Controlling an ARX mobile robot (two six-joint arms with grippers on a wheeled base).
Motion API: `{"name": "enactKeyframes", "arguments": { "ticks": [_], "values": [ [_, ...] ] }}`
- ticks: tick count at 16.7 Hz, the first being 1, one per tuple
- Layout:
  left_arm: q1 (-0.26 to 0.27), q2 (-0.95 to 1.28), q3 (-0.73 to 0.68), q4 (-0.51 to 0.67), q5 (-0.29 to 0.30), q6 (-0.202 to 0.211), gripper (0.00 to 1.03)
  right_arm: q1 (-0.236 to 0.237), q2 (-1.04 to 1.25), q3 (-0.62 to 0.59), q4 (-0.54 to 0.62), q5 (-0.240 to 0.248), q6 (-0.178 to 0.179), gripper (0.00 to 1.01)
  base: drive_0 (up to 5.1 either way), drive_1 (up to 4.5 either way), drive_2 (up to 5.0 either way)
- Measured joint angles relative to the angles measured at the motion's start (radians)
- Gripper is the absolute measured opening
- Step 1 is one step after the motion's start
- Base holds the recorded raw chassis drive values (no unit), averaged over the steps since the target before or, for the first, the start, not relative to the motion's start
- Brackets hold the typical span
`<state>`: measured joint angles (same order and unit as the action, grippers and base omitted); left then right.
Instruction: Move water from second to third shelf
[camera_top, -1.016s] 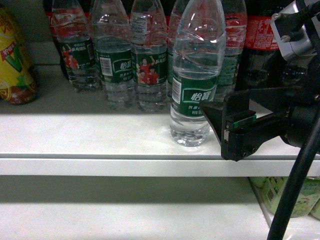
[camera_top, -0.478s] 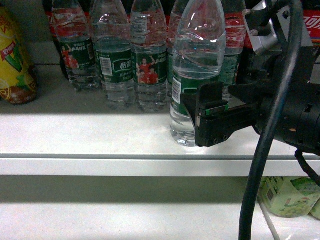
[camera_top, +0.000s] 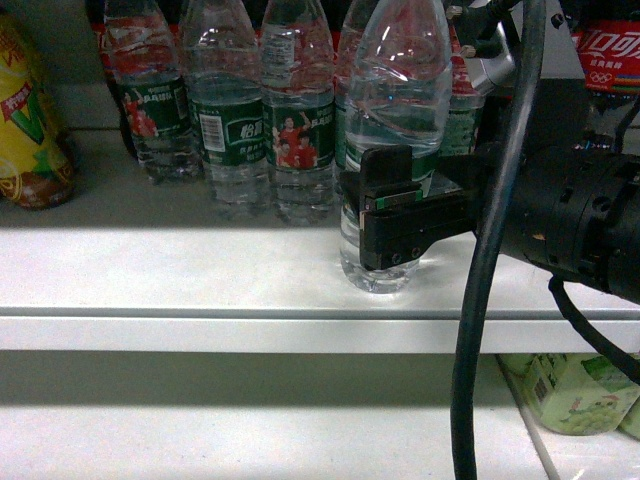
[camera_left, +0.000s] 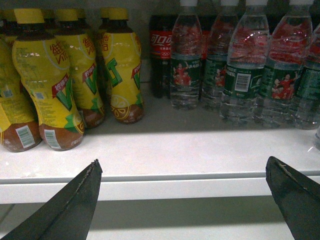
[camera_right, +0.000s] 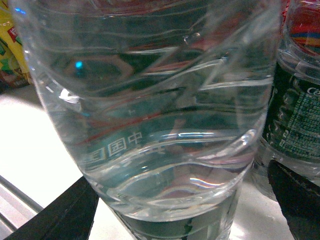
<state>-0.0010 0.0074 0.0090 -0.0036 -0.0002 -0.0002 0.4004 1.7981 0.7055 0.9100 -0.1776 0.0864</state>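
1 water bottle (camera_top: 392, 150) is seen standing alone near the front edge of the white shelf (camera_top: 200, 270), ahead of the row behind it. The right gripper (camera_top: 385, 215) is now placed around the bottle's lower body at label height, with its near finger (camera_top: 395, 230) crossing in front of the green label; 0.5 s ago that finger was already in front of the label, and 1.0 s ago it was only at the bottle's right edge. In the right wrist view the bottle (camera_right: 155, 115) fills the frame between the 2 dark fingertips (camera_right: 65, 215), which are seen at the left and right lower corners, so the claw is spread around the bottle; whether the pads touch the plastic cannot be told. The bottle itself is found upright on the same spot as before.

The left gripper (camera_left: 185, 200) is shown with its jaws spread wide, held in front of the shelf lip and touching nothing.

Farther back, a row of green-labelled water bottles (camera_top: 230, 110) is lined up, unchanged. Yellow juice bottles (camera_left: 50, 80) are grouped at the left, and dark cola bottles (camera_left: 161, 50) with red labels are set at the rear of the shelf.
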Motion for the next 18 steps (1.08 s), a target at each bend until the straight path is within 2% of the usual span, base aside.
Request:
{"name": "enactKeyframes", "arguments": {
  "ticks": [5, 6, 8, 11, 13, 18],
  "values": [
    [0.000, 0.000, 0.000, 0.000, 0.000, 0.000, 0.98, 0.019, 0.007, 0.015, -0.005, 0.014, 0.000, 0.98, 0.0, 0.00, 0.0],
    [0.000, 0.000, 0.000, 0.000, 0.000, 0.000, 0.98, 0.019, 0.008, 0.015, -0.005, 0.018, 0.003, 0.94, 0.0, 0.00, 0.0],
    [0.000, 0.000, 0.000, 0.000, 0.000, 0.000, 0.98, 0.019, 0.010, 0.015, -0.005, 0.024, 0.003, 0.69, 0.0, 0.00, 0.0],
    [0.000, 0.000, 0.000, 0.000, 0.000, 0.000, 0.98, 0.019, 0.010, 0.016, -0.005, 0.028, 0.002, 0.48, 0.0, 0.00, 0.0],
    [0.000, 0.000, 0.000, 0.000, 0.000, 0.000, 0.98, 0.019, 0.010, 0.017, -0.004, 0.029, 0.002, 0.43, 0.0, 0.00, 0.0],
    [0.000, 0.000, 0.000, 0.000, 0.000, 0.000, 0.98, 0.016, -0.001, 0.015, -0.007, 0.055, 0.000, 0.41, 0.0, 0.00, 0.0]
  ]
}}
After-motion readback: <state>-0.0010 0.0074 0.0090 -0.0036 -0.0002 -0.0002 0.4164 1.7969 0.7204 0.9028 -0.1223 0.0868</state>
